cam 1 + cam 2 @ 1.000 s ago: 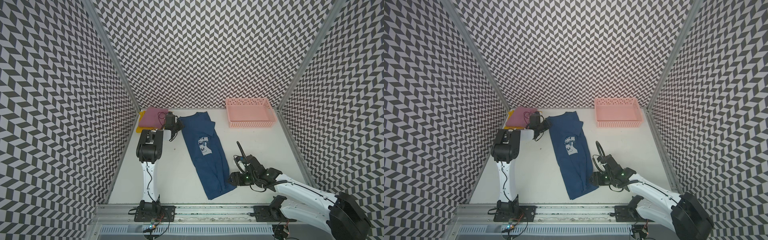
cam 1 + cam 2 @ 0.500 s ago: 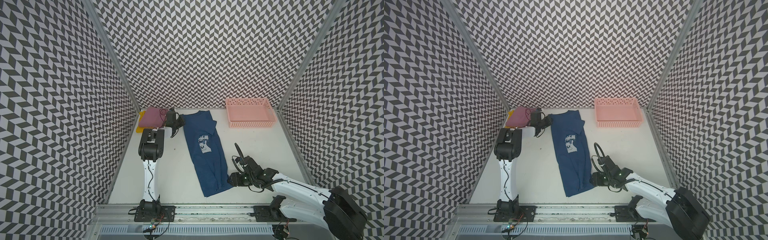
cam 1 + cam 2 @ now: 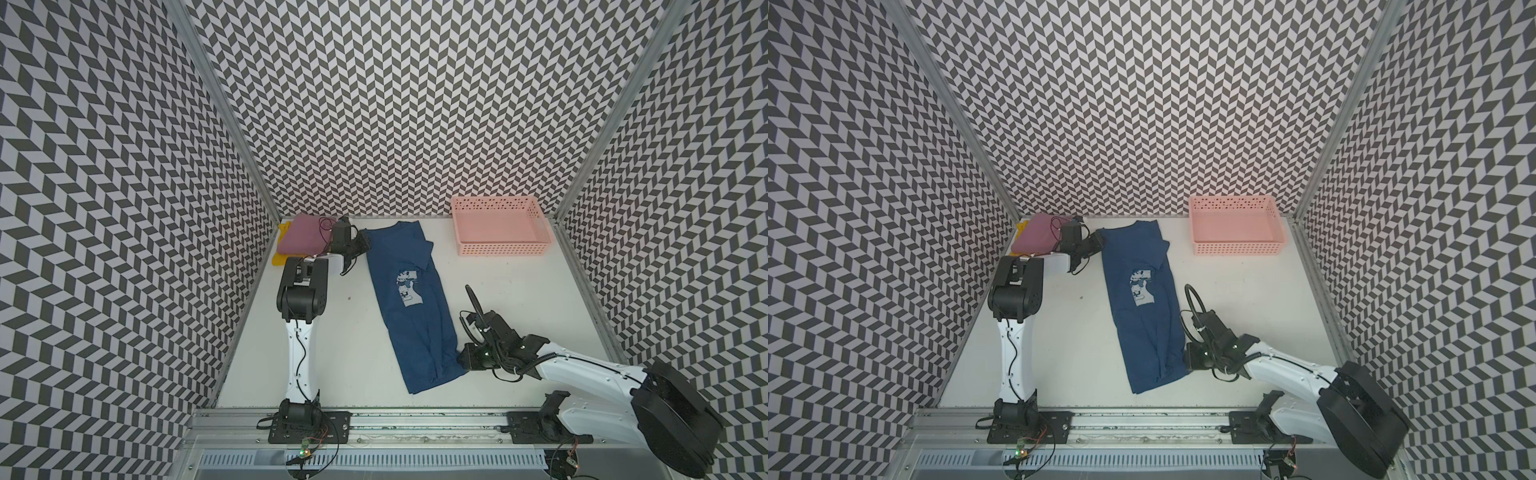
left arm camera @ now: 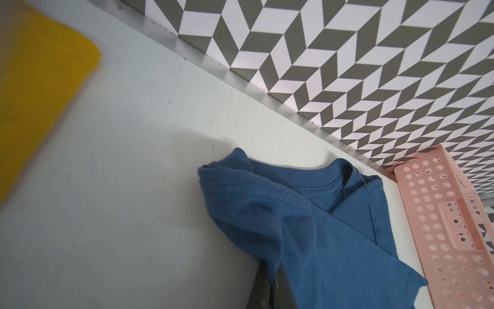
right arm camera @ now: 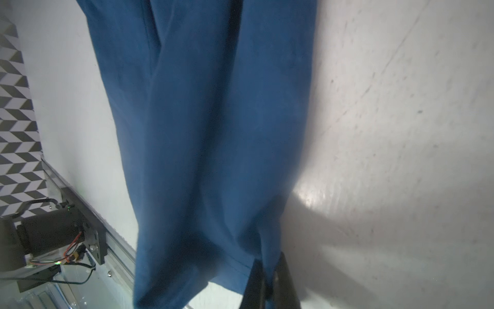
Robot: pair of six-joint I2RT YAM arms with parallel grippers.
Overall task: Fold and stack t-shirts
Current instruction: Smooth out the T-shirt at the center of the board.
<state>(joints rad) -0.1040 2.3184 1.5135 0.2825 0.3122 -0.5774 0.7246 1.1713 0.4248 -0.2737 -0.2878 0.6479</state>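
Since it lies long and narrow on the tabletop, the navy t-shirt runs lengthwise from its collar at the far edge to its hem at the near edge, slanting slightly toward the right arm. It looks light and limp, so the corners are the sensible holds. A folded mauve-pink shirt rests on a yellow shirt in the far left corner. The left hand is clamped on a shoulder corner and the right hand is pinched on a hem corner
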